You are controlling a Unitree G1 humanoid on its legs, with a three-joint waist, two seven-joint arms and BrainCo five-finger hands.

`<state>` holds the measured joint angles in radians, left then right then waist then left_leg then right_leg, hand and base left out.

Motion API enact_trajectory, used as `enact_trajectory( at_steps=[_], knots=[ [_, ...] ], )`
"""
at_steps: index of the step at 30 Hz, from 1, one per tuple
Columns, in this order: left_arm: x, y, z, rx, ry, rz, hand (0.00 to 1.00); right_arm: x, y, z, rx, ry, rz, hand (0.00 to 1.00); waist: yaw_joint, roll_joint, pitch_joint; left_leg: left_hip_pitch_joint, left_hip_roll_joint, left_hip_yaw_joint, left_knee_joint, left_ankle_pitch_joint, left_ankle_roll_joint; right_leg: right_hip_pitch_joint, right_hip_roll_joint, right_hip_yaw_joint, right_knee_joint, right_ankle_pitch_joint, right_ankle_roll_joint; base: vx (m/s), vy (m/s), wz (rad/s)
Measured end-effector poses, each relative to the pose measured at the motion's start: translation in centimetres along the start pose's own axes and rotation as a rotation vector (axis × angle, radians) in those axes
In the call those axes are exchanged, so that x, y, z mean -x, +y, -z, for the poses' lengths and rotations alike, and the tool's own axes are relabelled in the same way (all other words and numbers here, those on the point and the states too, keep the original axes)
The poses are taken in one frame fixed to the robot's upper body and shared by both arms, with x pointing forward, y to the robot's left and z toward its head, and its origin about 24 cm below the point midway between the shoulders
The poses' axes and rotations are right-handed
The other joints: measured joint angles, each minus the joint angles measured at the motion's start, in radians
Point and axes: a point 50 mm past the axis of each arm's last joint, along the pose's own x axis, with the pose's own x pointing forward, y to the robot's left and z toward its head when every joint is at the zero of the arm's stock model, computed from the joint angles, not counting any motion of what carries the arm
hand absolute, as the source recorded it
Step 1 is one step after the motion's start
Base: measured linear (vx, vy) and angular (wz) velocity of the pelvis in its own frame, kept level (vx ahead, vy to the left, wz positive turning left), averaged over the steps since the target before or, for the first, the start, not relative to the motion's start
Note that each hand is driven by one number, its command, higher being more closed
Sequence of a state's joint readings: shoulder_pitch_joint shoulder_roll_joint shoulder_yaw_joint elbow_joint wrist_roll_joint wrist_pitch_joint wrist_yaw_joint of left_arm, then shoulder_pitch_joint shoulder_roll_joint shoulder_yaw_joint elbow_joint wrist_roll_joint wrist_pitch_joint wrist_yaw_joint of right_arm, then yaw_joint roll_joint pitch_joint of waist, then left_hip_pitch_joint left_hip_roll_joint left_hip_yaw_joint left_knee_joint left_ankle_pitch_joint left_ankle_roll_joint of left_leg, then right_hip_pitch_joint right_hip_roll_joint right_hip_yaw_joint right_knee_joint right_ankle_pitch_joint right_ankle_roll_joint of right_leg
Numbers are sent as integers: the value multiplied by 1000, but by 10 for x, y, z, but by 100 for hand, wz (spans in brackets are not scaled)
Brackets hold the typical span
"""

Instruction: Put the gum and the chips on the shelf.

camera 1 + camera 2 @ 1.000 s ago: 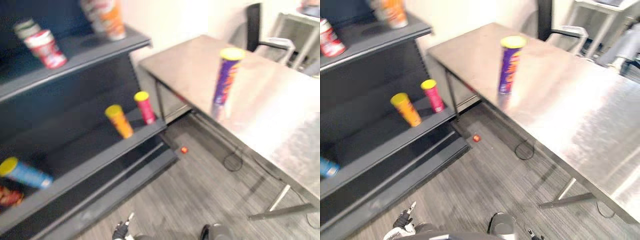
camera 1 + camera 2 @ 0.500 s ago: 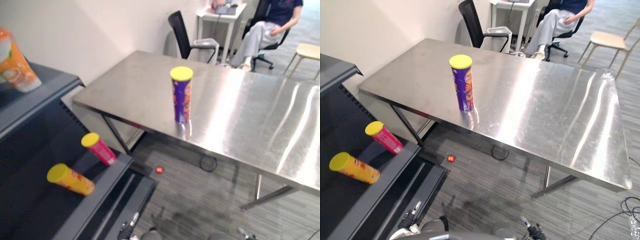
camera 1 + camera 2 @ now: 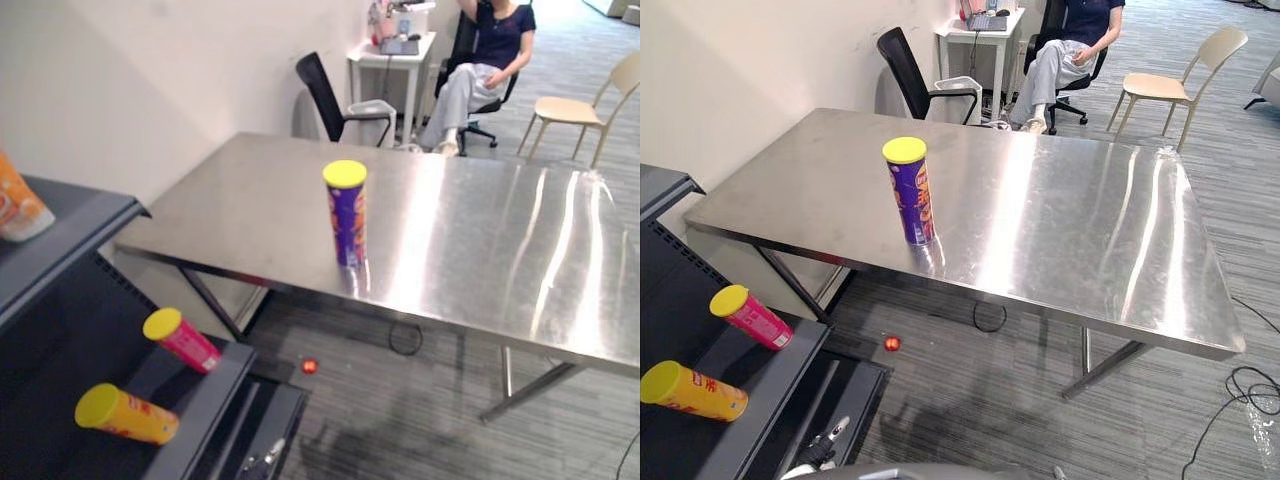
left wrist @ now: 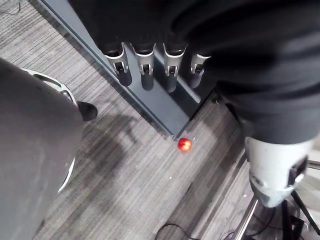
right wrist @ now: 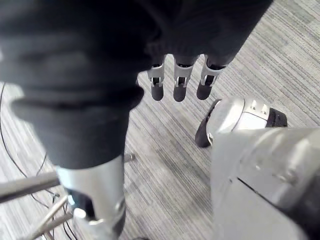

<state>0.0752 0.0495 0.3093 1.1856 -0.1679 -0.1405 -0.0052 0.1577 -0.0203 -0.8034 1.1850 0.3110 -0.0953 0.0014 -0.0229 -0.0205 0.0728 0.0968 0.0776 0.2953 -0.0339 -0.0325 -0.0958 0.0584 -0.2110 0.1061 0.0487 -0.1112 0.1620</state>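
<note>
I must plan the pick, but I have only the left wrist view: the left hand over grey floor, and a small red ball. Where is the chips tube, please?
Observer: The tall purple chips tube with a yellow lid stands upright on the shiny steel table, near the edge closer to you.
Operator: And my other arm, does it hold something?
Observer: No. The right hand hangs over the floor, fingers straight, holding nothing.
Operator: What is put away already?
Observer: On the dark shelf, a pink tube and an orange tube, both yellow-lidded, stand upright.
</note>
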Motion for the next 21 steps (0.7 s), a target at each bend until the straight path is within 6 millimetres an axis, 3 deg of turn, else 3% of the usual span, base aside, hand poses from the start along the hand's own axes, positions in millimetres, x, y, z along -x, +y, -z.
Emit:
enact_trajectory(
  at_steps=[4, 6, 11, 12, 16, 21],
  knots=[
    [0, 0, 0, -23, 0, 4, 0, -2, -21, -22, -145, -66, 86, 0, 1, 2, -2, 16, -1, -1, -42, 16, -8, -2, 4, -4, -10, -6, -8, -47, -35, -2],
    [0, 0, 0, -29, -1, 3, 0, -2, -39, -44, -238, -139, 145, 0, 0, -1, -3, 22, -4, -2, -59, 22, -8, -2, 4, -6, -12, -7, -10, 0, 0, 0],
    [0, 3, 0, -37, 6, 0, 0, -1, -59, -96, -396, -285, 217, 0, -6, -9, -7, 23, -4, 3, -60, 20, -8, -2, 5, -1, -13, -2, -3, 27, -10, -3],
    [0, 4, 0, -42, 8, -1, 0, 0, -60, -113, -433, -328, 218, 0, -10, -10, -8, 23, -3, 5, -60, 19, -7, -3, 6, 1, -14, -2, -2, 36, -12, -4],
    [0, 7, -1, -106, 11, 9, 0, 1, -46, -148, -444, -391, 170, 0, -31, -15, -11, 23, -3, 3, -60, 16, -6, -3, 8, 3, -13, 0, 1, 22, -9, -1],
    [0, 8, -2, -121, 10, 12, 0, 2, -28, -172, -372, -435, 125, 0, -30, -16, -13, 27, -3, 4, -60, 13, -8, -4, 7, 5, -10, 1, 1, -2, -4, -1]
  ],
)
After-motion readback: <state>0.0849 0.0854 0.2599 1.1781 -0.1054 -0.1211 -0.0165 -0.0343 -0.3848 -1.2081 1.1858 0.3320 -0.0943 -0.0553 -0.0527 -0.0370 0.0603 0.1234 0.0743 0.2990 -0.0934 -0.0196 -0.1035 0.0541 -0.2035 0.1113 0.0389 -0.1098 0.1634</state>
